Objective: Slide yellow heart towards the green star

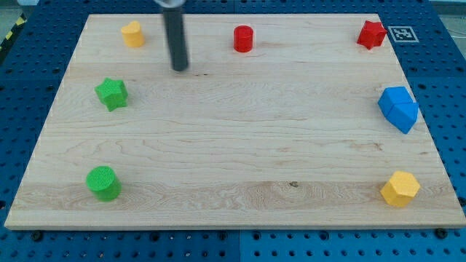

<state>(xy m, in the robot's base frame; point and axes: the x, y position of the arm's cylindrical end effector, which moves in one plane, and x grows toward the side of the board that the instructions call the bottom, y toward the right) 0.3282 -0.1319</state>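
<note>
The yellow heart (132, 33) lies near the top left corner of the wooden board (233, 145). The green star (111, 93) lies below it, near the board's left edge. My tip (179, 68) is the lower end of the dark rod coming down from the view's top. It stands to the right of the yellow heart and a little lower, apart from it, and up and to the right of the green star.
A red cylinder (243, 38) sits at the top middle and a red star (371, 34) at the top right. A blue block (398, 108) lies at the right edge, a yellow hexagon (400, 188) at the bottom right, a green cylinder (103, 183) at the bottom left.
</note>
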